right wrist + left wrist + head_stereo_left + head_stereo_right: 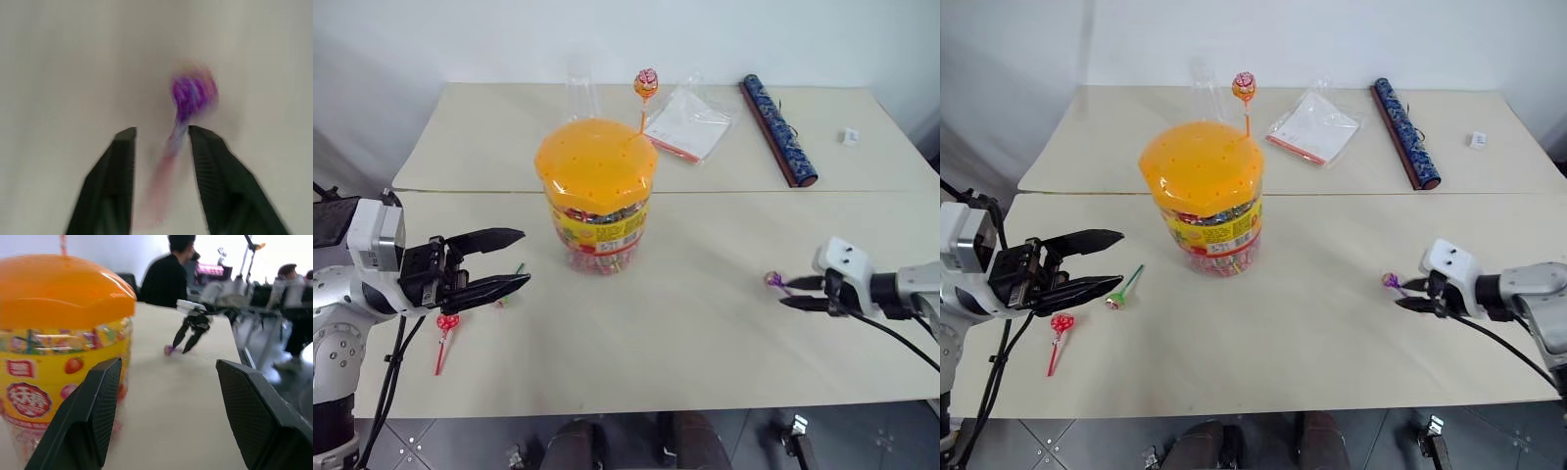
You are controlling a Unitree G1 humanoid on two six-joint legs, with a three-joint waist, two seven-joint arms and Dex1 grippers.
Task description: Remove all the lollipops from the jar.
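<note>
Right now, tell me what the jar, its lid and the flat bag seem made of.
Jar: clear glossy plastic, probably; candies show through its wall. Orange dome lid: smooth opaque plastic, dotted with holes. Flat bag: thin clear film, crinkled and shiny.

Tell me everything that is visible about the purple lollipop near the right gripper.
The purple lollipop has a small round head in shiny purple foil on a thin pale stick. It lies flat on the cream table, on the robot's right side, far from the jar. Its head points away from the right gripper, and its stick runs back between the two black fingers, which stand apart on either side of it. Whether a finger touches the stick cannot be told.
</note>
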